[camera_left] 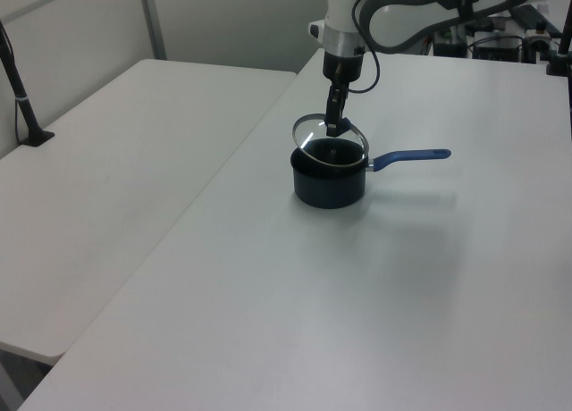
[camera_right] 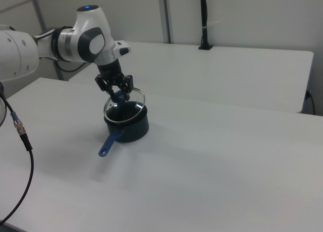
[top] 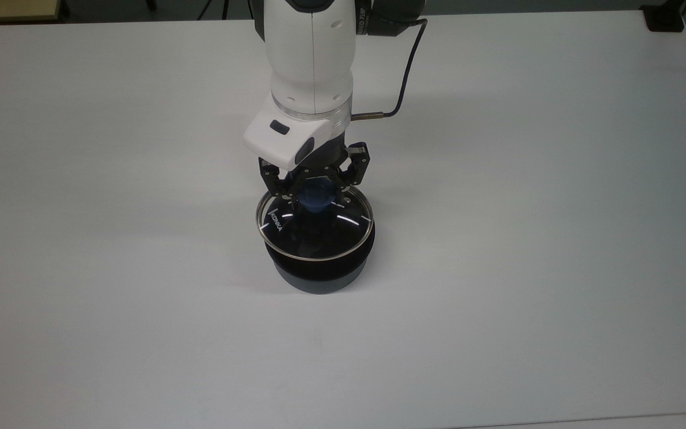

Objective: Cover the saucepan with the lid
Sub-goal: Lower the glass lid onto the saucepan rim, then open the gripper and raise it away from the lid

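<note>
Nearest in the top view, on the white table (top: 527, 238): small round black saucepan (top: 319, 275) with long blue handle (camera_left: 409, 157). Just above its rim, slightly tilted: round clear glass lid (top: 295, 235), metal-rimmed, blue knob pinched by gripper (top: 314, 189). Lowering step, probably nearly done. Next: centre, level, seat, release.

- You get bright, even light on the white table (top: 527, 238).
- A soft shadow spreads beside the gripper (top: 315, 186) toward the top view's left.
- Thin white glints streak the lid (top: 314, 229) just below it.
</note>
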Robot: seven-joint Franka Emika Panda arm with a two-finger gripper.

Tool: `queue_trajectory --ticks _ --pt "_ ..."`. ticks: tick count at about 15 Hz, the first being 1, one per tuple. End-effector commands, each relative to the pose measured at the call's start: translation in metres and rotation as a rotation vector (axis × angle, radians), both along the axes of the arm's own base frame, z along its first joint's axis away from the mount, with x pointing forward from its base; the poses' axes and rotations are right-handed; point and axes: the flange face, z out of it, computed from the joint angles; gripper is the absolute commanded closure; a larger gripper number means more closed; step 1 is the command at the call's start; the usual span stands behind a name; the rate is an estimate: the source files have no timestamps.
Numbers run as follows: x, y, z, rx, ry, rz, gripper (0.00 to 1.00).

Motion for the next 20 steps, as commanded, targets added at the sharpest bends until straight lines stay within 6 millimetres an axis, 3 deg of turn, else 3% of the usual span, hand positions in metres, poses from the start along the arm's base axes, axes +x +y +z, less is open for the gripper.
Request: queue_trajectory --ticks 1,6,7,9,10,12,16,20 --pt "0.000 0.015 0.000 0.021 -0.003 -0.009 0.46" --pt "0.002 0.015 -0.017 0.017 0.018 -0.008 0.45" --pt "0.002 0.016 -0.019 0.017 0.019 -0.009 0.41" --pt "0.004 0.013 -0.024 0.016 0.024 -0.015 0.23" --pt "0.004 0.011 -0.024 0.014 0.023 -0.021 0.01" --pt "0.004 0.008 -0.021 0.014 0.019 -0.028 0.00" --pt "-0.011 -0.017 0.024 0.011 0.004 -0.057 0.00" --pt "-0.062 -0.042 0.071 0.005 0.088 -0.092 0.00"
